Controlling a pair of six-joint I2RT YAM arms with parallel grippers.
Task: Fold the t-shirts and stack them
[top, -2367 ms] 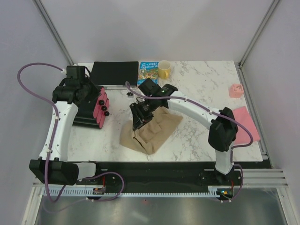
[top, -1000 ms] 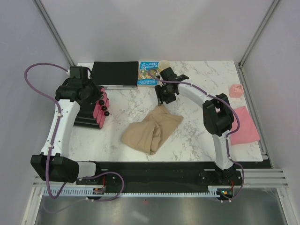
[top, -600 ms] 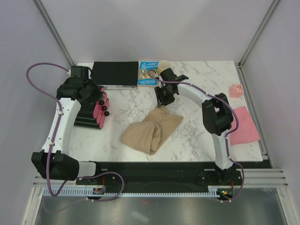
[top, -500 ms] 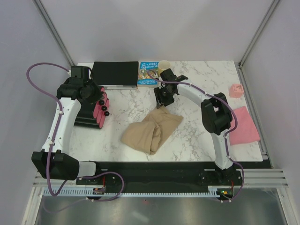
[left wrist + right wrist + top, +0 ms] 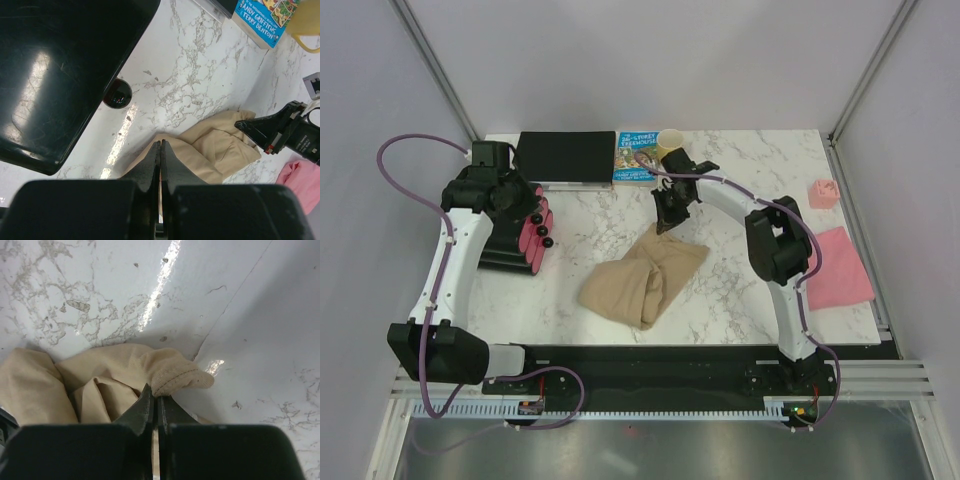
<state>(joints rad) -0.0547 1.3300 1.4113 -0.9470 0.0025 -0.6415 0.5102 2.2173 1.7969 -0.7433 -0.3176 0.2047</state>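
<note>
Two t-shirts: tan t-shirt (image 5: 645, 280) bunched at centre, pink t-shirt (image 5: 838, 268) at 3 o'clock. Right gripper (image 5: 154, 392) pinching tan hem at its 12 o'clock corner; left gripper (image 5: 160, 145) closed, empty. Likely risk: thin hem slipping free under pull.

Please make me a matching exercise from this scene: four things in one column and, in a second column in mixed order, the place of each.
1. tan t-shirt
2. pink t-shirt
3. blue book
4. drawer box

A. flat at the right edge of the table
B. far edge, beside the yellow mug
C. crumpled at the middle
D. left side

Pairs: 1-C, 2-A, 3-B, 4-D
</note>
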